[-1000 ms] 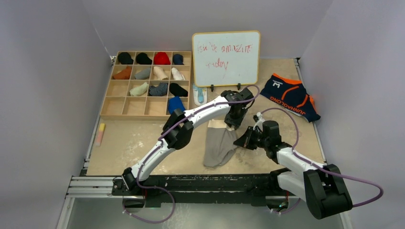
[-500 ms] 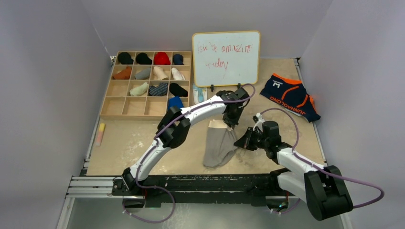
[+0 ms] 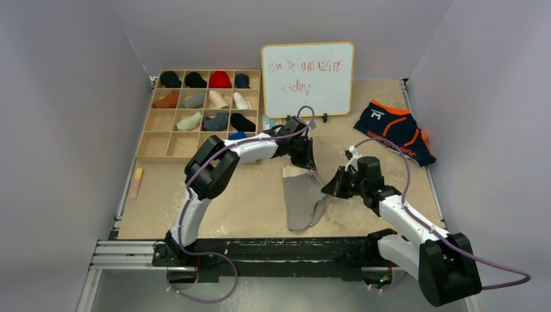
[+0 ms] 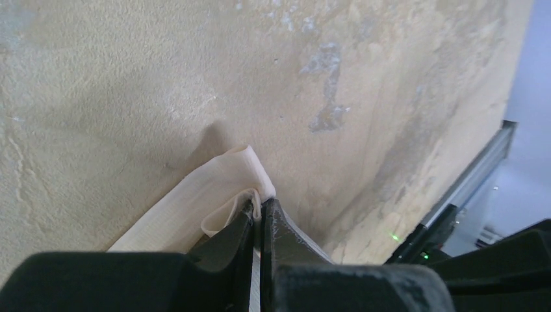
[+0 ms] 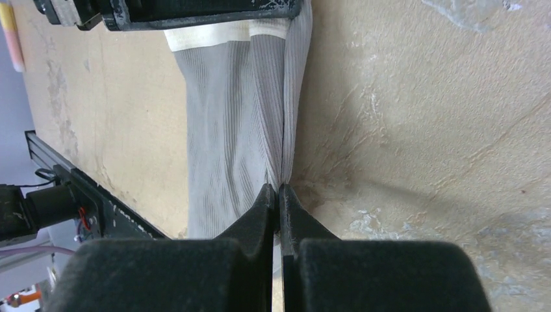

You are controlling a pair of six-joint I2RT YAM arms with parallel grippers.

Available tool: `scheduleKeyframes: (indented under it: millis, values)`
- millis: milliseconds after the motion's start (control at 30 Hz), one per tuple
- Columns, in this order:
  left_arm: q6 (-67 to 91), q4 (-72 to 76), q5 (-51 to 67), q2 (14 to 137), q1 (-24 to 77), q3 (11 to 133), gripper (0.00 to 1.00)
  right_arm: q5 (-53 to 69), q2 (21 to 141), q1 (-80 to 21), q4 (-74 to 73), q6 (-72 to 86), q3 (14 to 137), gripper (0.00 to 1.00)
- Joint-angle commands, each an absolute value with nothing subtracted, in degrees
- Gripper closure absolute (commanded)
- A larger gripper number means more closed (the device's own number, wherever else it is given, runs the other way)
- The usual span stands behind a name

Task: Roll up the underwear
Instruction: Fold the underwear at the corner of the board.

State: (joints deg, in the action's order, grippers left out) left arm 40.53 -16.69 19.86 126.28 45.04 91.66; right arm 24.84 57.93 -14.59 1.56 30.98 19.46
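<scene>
Two pairs of underwear on the counter.

Grey briefs (image 3: pixel 304 200): plain ribbed grey with a cream waistband (image 5: pixel 214 36). They are folded lengthwise into a narrow strip and not rolled. They lie flat in front of the whiteboard (image 3: pixel 308 78), well nearer than its base, with the waistband end toward the whiteboard. The waistband corner is lifted a little, pinched in the left hand (image 3: pixel 305 164). The strip's right edge is bunched and pinched in the right hand (image 3: pixel 327 190).

Navy briefs (image 3: pixel 395 130): navy with orange trim and white lettering. They lie loosely spread and a bit rumpled, unrolled, just right of the whiteboard and slightly nearer, well apart from the grey pair. Nothing is touching them.
</scene>
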Motion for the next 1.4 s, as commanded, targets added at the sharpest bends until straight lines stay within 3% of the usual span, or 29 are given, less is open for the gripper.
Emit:
scheduleKeyframes:
  millis: [0,433,1067,1367]
  values:
    - [44.71,-1.59,24.97,119.89,43.67,86.89,1.00,23.10,57.70,-15.05,-5.67,26.93,24.03,1.00]
    - [52.20,19.23,34.78,113.74,38.05,72.82,1.00,18.54,61.35,-18.69,-11.82,21.10,32.63,1.00]
    - [64.65,56.81,44.99,113.99,30.84,52.51,1.00,4.78,73.71,-34.29,-15.63,24.91,43.58,1.00]
    - [58.64,52.37,41.43,109.56,30.50,45.95,1.00,3.87,77.85,-39.65,-14.56,27.17,46.60,1.00]
